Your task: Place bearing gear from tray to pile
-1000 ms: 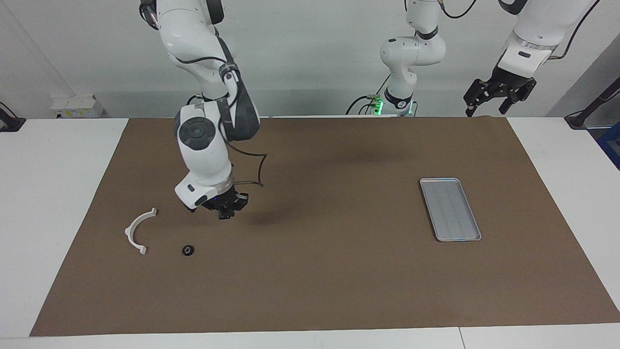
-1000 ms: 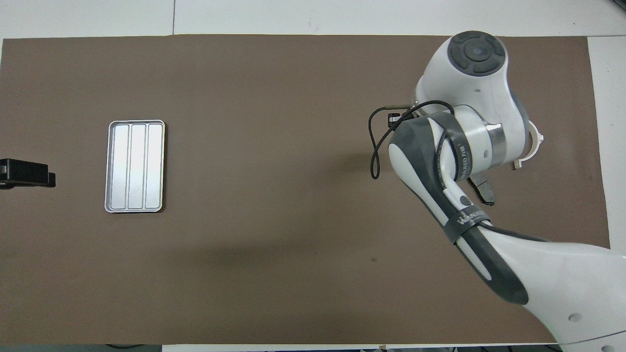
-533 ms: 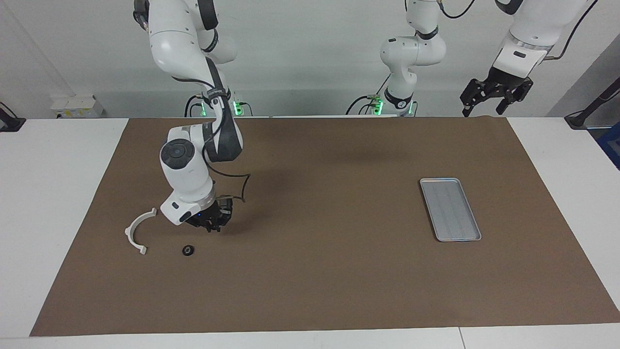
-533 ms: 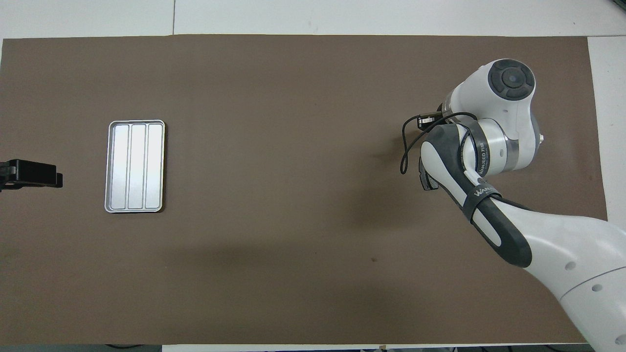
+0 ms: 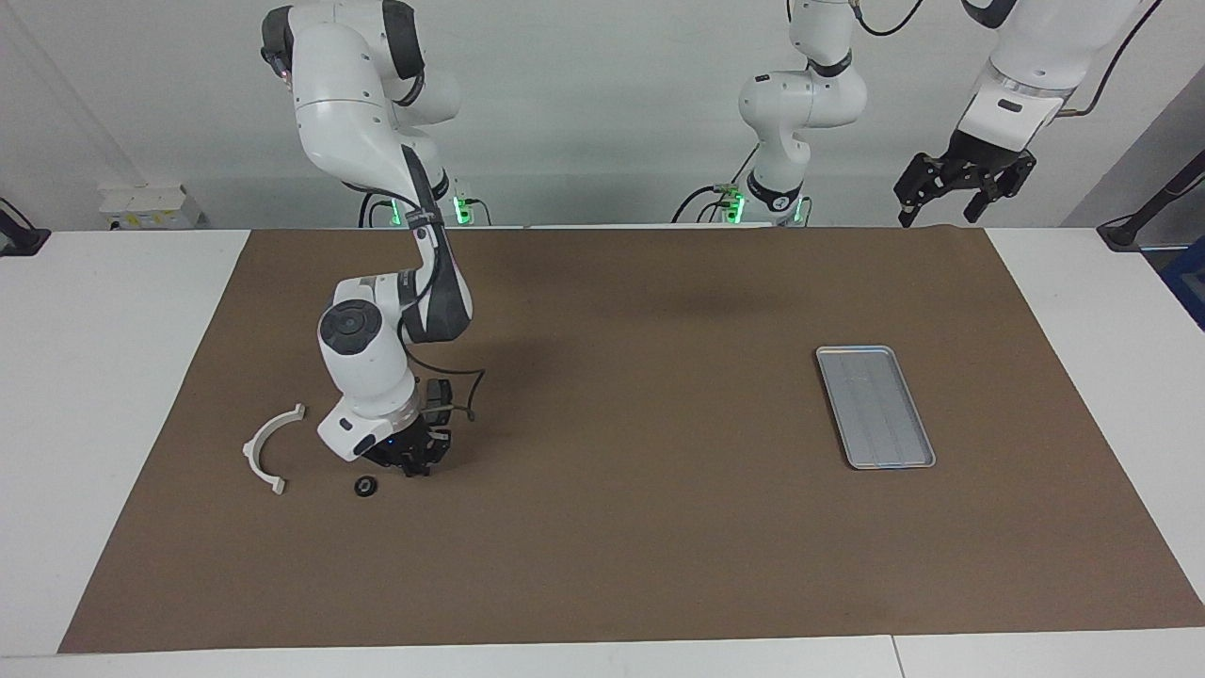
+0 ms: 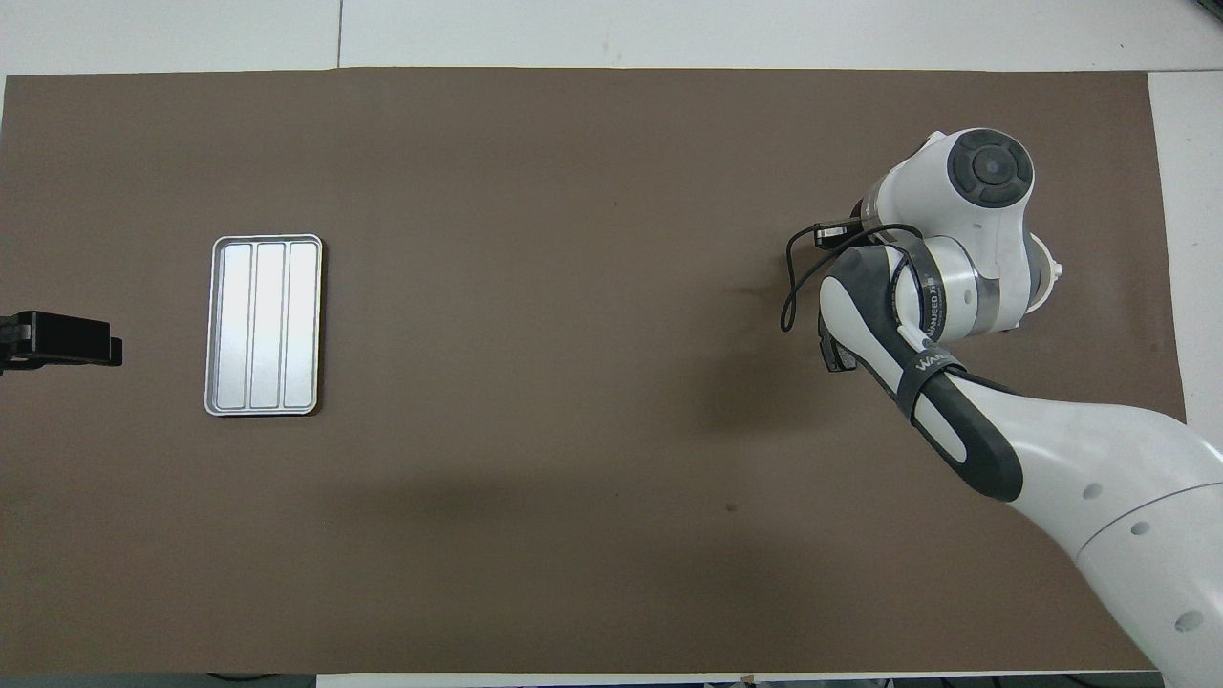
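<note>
The right gripper [image 5: 414, 465] is down low at the brown mat [image 5: 621, 565], just beside a small dark ring-shaped gear [image 5: 365, 486] that lies on the mat near the white plastic arc [image 5: 266, 450]; I can't tell how its fingers are set. The metal tray [image 5: 875, 406] sits bare toward the left arm's end of the table. The left gripper [image 5: 962, 188] waits up by that arm's end, fingers spread.

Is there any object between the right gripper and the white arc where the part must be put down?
The small black ring lies between them. The right gripper is low over the mat, beside the small black ring, which lies a little farther from the robots. The mat between the ring and the white arc is bare. The left gripper waits, raised.
</note>
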Action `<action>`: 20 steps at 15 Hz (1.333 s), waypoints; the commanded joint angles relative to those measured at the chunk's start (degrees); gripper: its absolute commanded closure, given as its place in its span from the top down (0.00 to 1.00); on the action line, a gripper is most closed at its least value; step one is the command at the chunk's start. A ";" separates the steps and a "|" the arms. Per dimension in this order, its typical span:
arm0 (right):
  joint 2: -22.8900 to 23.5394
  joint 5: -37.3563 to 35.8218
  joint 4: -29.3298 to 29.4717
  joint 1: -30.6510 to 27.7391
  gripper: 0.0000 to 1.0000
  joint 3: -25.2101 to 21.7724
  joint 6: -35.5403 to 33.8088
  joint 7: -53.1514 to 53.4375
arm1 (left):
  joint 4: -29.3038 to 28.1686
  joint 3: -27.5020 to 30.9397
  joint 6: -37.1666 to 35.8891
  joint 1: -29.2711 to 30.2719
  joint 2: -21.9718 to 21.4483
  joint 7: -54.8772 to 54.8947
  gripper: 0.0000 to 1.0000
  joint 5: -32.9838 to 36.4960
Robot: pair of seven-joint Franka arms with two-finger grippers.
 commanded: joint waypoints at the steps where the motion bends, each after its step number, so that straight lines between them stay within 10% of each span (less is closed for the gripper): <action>1: -0.22 0.19 0.24 -0.81 1.00 0.80 -0.30 -0.76 | -0.90 0.61 0.94 -0.69 -1.06 0.51 1.00 -0.70; 13: -6.28 0.28 -0.19 -2.39 1.00 0.80 -2.84 -0.85 | -0.81 0.43 1.03 -0.78 -0.97 0.34 1.00 -0.61; 20: -26.30 0.63 -0.37 -3.27 1.00 0.89 -30.15 -0.93 | -0.81 0.43 1.12 -0.69 -0.97 0.43 1.00 -0.61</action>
